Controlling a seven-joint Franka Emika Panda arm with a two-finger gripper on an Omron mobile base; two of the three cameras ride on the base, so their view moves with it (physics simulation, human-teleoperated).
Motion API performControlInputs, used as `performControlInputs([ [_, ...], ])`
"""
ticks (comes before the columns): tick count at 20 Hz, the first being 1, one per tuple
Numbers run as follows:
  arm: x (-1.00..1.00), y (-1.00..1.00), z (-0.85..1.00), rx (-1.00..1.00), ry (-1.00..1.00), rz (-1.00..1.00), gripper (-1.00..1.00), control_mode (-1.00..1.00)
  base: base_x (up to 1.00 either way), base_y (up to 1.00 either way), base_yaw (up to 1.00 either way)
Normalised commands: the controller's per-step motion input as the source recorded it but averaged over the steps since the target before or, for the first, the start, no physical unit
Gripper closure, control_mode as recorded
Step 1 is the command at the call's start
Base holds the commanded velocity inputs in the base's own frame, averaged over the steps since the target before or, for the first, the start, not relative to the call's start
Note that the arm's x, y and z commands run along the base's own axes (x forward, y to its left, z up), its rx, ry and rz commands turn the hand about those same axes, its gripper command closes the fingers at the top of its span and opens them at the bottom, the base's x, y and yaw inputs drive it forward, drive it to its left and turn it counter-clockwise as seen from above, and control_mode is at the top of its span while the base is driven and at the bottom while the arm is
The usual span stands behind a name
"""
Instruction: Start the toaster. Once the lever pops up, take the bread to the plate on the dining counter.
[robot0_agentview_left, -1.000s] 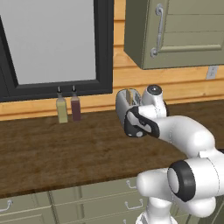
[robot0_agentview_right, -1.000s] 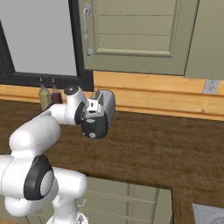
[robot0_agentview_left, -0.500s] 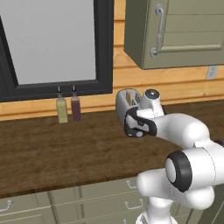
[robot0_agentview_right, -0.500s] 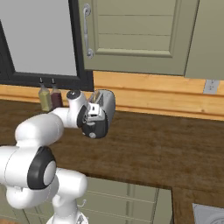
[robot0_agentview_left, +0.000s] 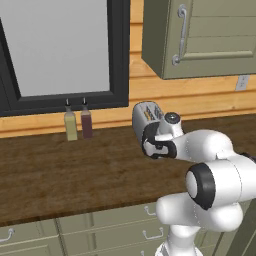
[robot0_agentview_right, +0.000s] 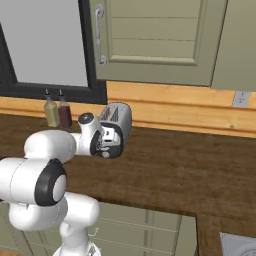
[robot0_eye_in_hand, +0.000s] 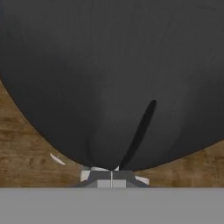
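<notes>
The silver-grey toaster (robot0_agentview_left: 146, 112) (robot0_agentview_right: 121, 114) stands at the back of the dark wood worktop (robot0_agentview_left: 60, 165), below the wall cabinet. My gripper (robot0_agentview_left: 151, 141) (robot0_agentview_right: 113, 138) is shut, its tips pressed against the toaster's black end face (robot0_eye_in_hand: 87, 74) low down. In the hand view a pale bit that may be the lever (robot0_eye_in_hand: 89, 174) peeks out beside my shut fingertips (robot0_eye_in_hand: 105, 176), and a dark slanting streak (robot0_eye_in_hand: 142, 127) runs up the face from them. The hand hides the lever in both base views. I cannot make out the bread. The plate and the dining counter are out of view.
Two small bottles (robot0_agentview_left: 71, 124) (robot0_agentview_right: 51, 111) stand against the wall under the black-framed window, left of the toaster. A wall cabinet (robot0_agentview_left: 200, 35) hangs above it. Drawer fronts with handles (robot0_agentview_left: 100, 230) run below the worktop edge. An outlet (robot0_agentview_right: 241, 98) sits on the wood wall at the right.
The hand has stayed against the toaster's end face. The arm's elbow has swung in closer behind it. The gripper has stayed shut.
</notes>
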Motion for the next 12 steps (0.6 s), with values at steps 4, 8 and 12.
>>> performControlInputs([
  [4,0.0,0.0,-0.58,0.0,0.0,0.0,1.0,-1.0,0.0,0.0,0.0],
  [8,0.0,0.0,-0.53,0.0,0.0,0.0,1.0,-1.0,0.0,0.0,0.0],
  [12,-0.18,0.0,0.26,0.01,-0.11,0.0,1.0,-1.0,0.0,0.0,0.0],
])
